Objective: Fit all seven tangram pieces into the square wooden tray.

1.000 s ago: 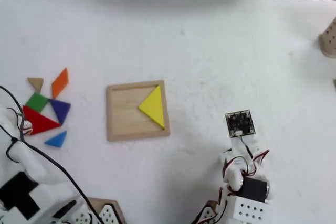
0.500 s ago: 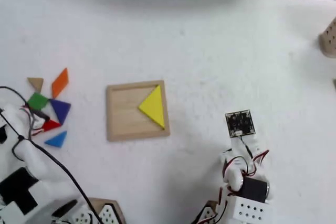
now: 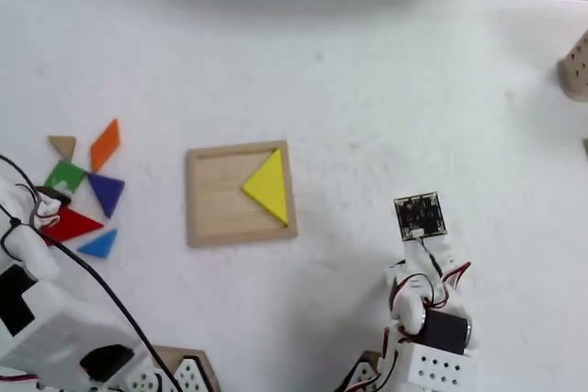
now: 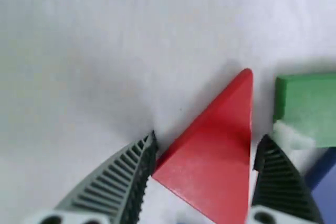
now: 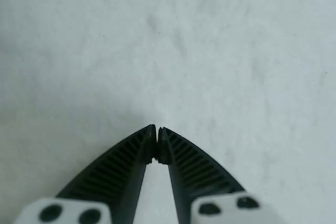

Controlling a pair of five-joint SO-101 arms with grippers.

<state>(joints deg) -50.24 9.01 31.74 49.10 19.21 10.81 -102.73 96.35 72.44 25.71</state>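
Since the left hand [image 4: 207, 139] has come down, its wide-open fingers [image 4: 126, 177] now flank the red triangle [image 4: 218, 129] on the tabletop [image 4: 105, 51], well apart from the tray [image 3: 193, 199]; a grasp looks ready to close.

Square wooden tray [image 3: 211, 204] holding a yellow triangle [image 3: 268, 188] (right half), red triangle [image 3: 78, 224], green square [image 3: 65, 176] clustered well left
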